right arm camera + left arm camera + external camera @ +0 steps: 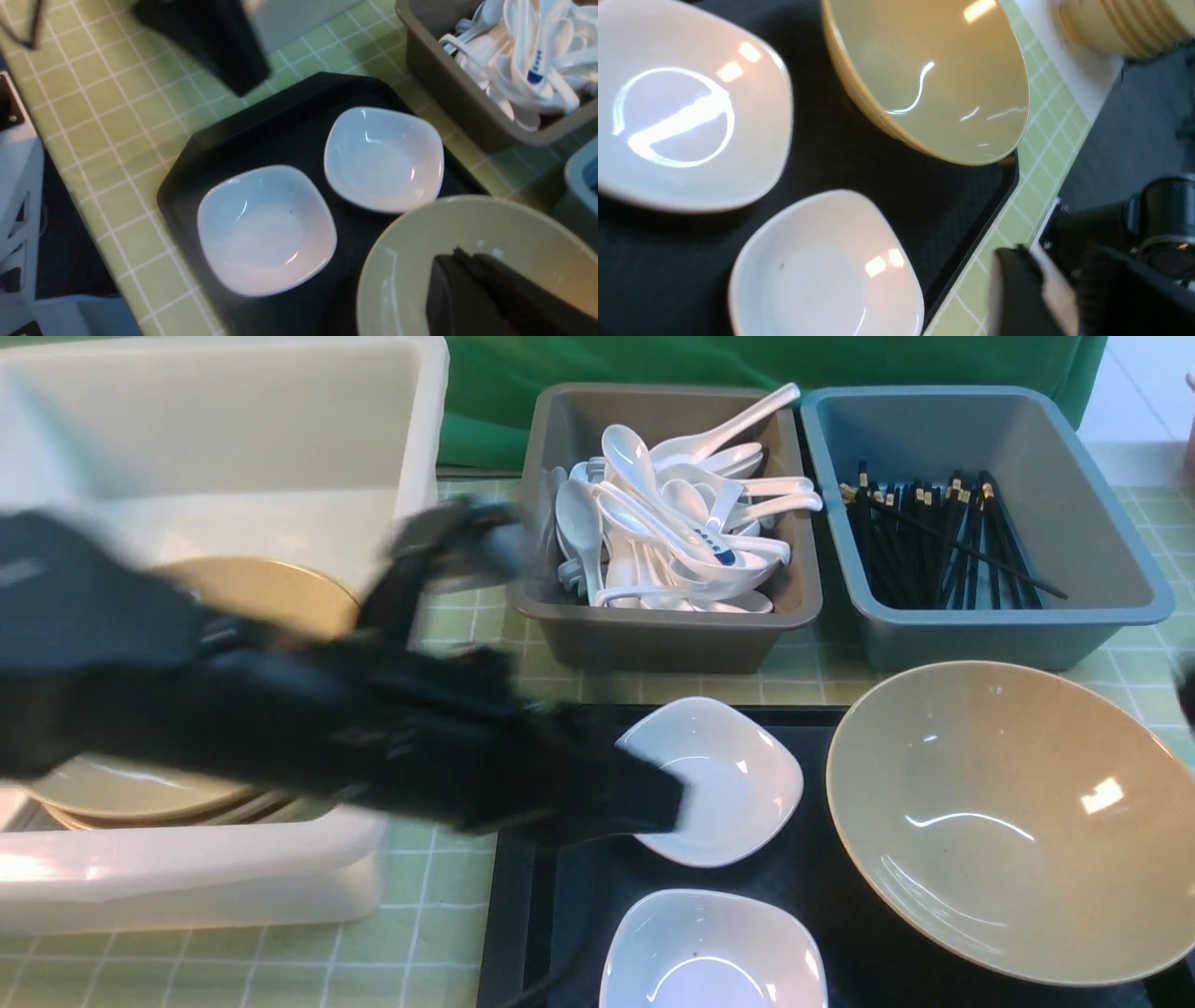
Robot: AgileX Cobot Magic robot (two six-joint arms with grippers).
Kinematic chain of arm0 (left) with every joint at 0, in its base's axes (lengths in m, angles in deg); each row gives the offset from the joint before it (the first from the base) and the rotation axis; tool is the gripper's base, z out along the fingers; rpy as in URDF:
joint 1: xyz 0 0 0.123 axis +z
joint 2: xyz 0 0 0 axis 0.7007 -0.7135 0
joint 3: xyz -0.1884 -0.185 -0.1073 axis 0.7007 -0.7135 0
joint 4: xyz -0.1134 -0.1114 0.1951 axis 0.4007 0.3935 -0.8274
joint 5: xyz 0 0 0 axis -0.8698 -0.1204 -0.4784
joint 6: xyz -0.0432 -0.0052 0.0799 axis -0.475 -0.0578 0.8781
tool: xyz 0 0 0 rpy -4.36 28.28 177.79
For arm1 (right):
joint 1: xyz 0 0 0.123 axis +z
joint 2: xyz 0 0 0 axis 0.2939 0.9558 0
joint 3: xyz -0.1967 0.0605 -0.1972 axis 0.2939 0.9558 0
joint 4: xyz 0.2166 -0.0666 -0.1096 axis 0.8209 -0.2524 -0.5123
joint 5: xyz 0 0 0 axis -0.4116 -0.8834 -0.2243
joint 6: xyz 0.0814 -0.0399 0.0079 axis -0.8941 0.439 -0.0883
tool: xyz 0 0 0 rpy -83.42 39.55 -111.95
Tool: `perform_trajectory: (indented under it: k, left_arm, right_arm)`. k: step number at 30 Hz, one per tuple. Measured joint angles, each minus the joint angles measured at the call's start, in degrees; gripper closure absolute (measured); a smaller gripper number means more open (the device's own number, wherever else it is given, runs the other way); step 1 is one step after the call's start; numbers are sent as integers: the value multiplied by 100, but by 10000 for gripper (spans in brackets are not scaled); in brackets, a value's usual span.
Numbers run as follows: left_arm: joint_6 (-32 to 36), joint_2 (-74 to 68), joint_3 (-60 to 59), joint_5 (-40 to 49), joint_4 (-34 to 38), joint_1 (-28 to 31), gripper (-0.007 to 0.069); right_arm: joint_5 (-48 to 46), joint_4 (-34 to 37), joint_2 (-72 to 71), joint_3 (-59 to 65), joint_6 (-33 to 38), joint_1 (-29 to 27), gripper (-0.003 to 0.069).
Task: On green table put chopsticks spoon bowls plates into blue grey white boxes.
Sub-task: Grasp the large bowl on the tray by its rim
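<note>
The plates, two small white dishes (724, 793) (714, 957), lie apart on the black tray (187, 186). They look glossy and shallow, with rounded-square rims. They are probably light and stiff, but slippery and easy to chip – better to pinch one rim, gently, with one finger inside. The wide tan bowl (1008, 821) is beside them, tilted over the tray; it looks heavier and smooth, so I would take its rim firmly. The left gripper (658, 798) is partly open and holds nothing, near the farther dish. The right gripper (460, 256) is closed over the bowl – whether it pinches the rim, I cannot tell.
</note>
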Motion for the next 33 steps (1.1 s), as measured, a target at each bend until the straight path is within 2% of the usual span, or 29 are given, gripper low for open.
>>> perform_trajectory:
  k: [3, 4, 5, 7, 10, 15, 16, 19, 20, 22, 23, 25, 28, 33]
  left_arm:
    - [-365, -619, 548, -87, -482, -398, 280]
    - [-770, -1180, 984, -121, -833, -619, 212]
    - [-770, -1180, 1041, -130, -874, -641, 204]
    - [-1482, -2019, 1795, -139, -1287, -770, 135]
    - [-2060, -2960, 2644, -38, -1487, -777, 118]
    - [-2291, -4108, 3666, 290, -1542, -777, 125]
    - [-2295, -4288, 3831, 368, -1542, -777, 136]
    - [-2305, -4807, 4335, 586, -1549, -777, 259]
    - [-2313, -4820, 4368, 601, -1549, -777, 270]
    - [-2353, -4875, 4519, 681, -1633, -777, 475]
    - [-2361, -4875, 4528, 692, -1647, -777, 489]
    - [-2395, -4875, 4606, 842, -1773, -756, 585]
    - [-2371, -4833, 4614, 1006, -1767, -703, 610]
    - [-2106, -4261, 4596, 1248, -2062, -497, 608]
  right_arm:
    - [270, -6, -480, 606, -202, 0, 634]
    - [356, -6, -733, 930, -315, 0, 634]
    - [362, -6, -751, 956, -322, 0, 634]
    - [330, -6, -843, 1139, -392, 0, 634]
    - [307, -6, -843, 1171, -404, 0, 634]
    - [320, -6, -843, 1171, -404, 0, 633]
    - [320, -6, -843, 1171, -404, 0, 633]
    - [320, -6, -843, 1171, -409, 0, 632]
    - [320, -6, -843, 1171, -409, 0, 632]
    - [320, -6, -843, 1171, -409, 0, 632]
    - [320, -6, -843, 1171, -409, 0, 632]
    - [345, 0, -843, 1171, -409, 0, 630]
    - [474, 24, -843, 1171, -409, 60, 628]
    - [623, 253, -599, 852, 54, 587, 621]
